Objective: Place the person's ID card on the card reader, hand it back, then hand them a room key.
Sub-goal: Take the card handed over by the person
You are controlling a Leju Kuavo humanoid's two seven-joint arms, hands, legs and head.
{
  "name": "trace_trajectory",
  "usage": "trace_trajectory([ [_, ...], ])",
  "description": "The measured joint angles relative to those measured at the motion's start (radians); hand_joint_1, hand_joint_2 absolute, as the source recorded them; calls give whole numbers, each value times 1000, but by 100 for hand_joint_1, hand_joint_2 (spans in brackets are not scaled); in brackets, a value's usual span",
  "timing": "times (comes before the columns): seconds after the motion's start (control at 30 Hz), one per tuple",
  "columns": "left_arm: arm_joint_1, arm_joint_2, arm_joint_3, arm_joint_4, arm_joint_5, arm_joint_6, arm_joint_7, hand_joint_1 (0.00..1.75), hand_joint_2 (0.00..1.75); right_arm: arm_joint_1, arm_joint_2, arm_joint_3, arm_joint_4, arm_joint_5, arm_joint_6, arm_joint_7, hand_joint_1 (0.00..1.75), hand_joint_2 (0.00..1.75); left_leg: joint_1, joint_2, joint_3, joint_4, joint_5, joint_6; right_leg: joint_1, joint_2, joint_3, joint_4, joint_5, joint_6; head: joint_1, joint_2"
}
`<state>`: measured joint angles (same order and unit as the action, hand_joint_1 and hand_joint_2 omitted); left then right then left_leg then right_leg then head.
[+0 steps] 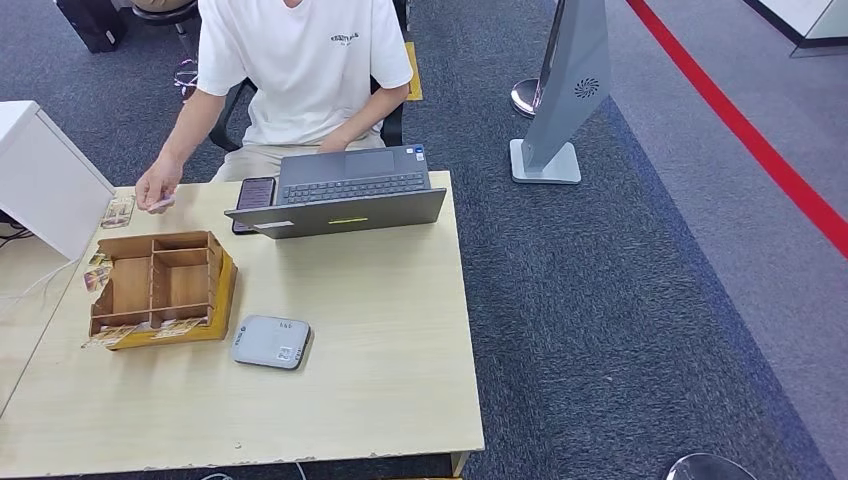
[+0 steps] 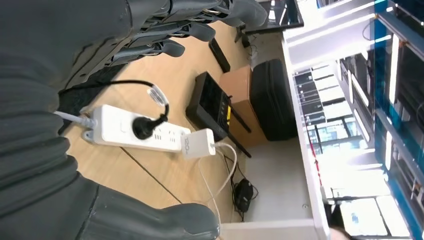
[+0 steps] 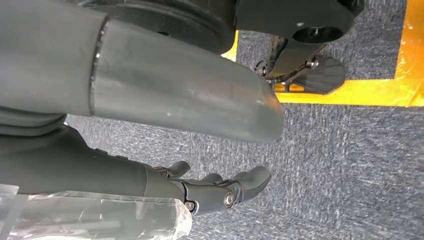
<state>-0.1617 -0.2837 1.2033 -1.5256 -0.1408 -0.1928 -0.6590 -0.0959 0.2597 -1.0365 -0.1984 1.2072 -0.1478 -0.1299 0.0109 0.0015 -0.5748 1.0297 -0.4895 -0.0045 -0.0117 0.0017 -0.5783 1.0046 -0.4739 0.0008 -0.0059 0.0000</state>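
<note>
- Bench [image 1: 380, 330] of pale wood carries the task's things: the grey card reader [image 1: 271, 341] lies flat near the middle, just beside a wooden organiser [image 1: 160, 288] with open compartments.
- A person in a white shirt sits across the bench behind an open laptop [image 1: 345, 190], with a phone [image 1: 254, 194] lying just beside the laptop.
- The person's hand [image 1: 156, 186] reaches over the far left corner of the bench and pinches a small flat thing, most likely the ID card [image 1: 163, 203]; it is too small to tell for certain.
- The left robot hand [image 2: 165, 30] is released, its fingers stretched out and apart, holding nothing. The left wrist view looks past it to a white power strip [image 2: 132, 131] on a wooden surface.
- The right robot hand [image 3: 215, 190] hangs over grey carpet, fingers loosely extended, grasping nothing.
- Judged step: the very beginning. The card is with the person, the reader is bare, and neither arm is raised over the bench.
- The next move probably calls for the left arm, which is nearer the offered card, to rise and reach toward the person's hand, then pinch the thin card by its edge.
- From there the card has to go flat on the reader, which sits well apart from where the card is offered.
- A room key cannot be made out; cards leaning at the organiser's edges may be the keys.
</note>
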Motion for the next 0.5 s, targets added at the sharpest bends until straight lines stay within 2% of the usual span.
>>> trace_trajectory([
  [0.2,-60,32,-130,24,-144,66,61,0,175,-9,-4,0,0,3,19,-3,0,0,0,0,0,0,1,-1,0,0,0,0,1,0,0,0],
  [0.5,-162,88,-339,130,-338,117,166,0,175,-21,-13,-1,0,3,46,-5,0,0,0,1,0,0,1,-1,0,1,0,0,2,-1,0,0],
])
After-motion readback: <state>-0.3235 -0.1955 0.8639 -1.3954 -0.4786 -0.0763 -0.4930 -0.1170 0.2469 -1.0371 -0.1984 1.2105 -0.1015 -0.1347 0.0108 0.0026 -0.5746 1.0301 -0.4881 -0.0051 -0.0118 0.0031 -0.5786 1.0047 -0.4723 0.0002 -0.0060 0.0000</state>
